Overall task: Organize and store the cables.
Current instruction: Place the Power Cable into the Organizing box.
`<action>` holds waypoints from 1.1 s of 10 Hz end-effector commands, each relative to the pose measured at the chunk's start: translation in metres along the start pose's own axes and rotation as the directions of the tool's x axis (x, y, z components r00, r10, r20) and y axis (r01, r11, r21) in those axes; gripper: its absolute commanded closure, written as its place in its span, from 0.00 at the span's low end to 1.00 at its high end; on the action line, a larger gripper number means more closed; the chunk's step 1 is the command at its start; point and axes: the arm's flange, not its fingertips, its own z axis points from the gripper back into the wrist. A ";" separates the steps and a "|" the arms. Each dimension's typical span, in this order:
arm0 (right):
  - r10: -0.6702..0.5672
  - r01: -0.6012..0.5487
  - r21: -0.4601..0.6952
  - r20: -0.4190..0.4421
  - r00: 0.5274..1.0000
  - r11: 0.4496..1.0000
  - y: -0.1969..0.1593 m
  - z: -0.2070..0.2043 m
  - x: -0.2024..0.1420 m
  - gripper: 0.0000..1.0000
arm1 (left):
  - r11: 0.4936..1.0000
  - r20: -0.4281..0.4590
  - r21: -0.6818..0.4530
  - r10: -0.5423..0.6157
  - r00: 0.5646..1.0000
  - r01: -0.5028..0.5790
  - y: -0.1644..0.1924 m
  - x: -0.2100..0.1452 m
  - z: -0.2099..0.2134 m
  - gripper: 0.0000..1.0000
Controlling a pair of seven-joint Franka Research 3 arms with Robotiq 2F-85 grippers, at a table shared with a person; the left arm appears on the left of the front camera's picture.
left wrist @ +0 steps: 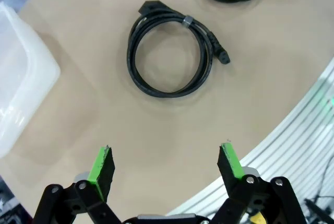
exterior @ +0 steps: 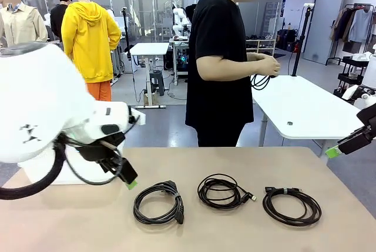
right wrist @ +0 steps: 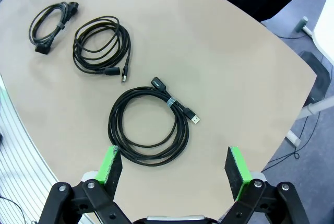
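Observation:
Three cables lie in a row on the tan table (exterior: 70, 222), each a black round coil: a left cable (exterior: 157, 202), a middle cable (exterior: 222, 191) and a right cable (exterior: 292, 205). My left gripper (exterior: 126, 178) hangs open above the table, just left of the left cable (left wrist: 167, 18), with nothing between its fingers (left wrist: 102, 164). My right gripper (exterior: 338, 149) is open off the table's right edge, high above the right cable (right wrist: 114, 122). The middle cable (right wrist: 78, 57) and the left cable (right wrist: 60, 25) lie beyond it. The person across the table holds another black cable (exterior: 261, 80) in both hands.
A white translucent container (left wrist: 21, 83) stands on the table at the left, behind my left arm. A white table (exterior: 305, 108) stands behind the person on the right. The table's curved edge (right wrist: 21, 130) runs close under both grippers.

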 end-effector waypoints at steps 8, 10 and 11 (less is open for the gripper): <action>0.000 0.000 -0.006 -0.012 1.000 1.000 -0.002 0.001 0.002 0.00 | 1.000 -0.056 0.013 0.016 0.998 -0.016 -0.005 0.017 -0.006 0.00; 0.000 0.000 -0.006 -0.012 1.000 1.000 -0.002 0.001 0.002 0.00 | 0.924 -0.063 0.025 0.384 0.921 -0.383 -0.002 0.061 -0.046 0.00; 0.000 0.000 -0.006 -0.012 1.000 1.000 -0.002 0.001 0.002 0.00 | 0.898 -0.062 -0.007 0.438 0.897 -0.439 -0.012 0.073 -0.059 0.00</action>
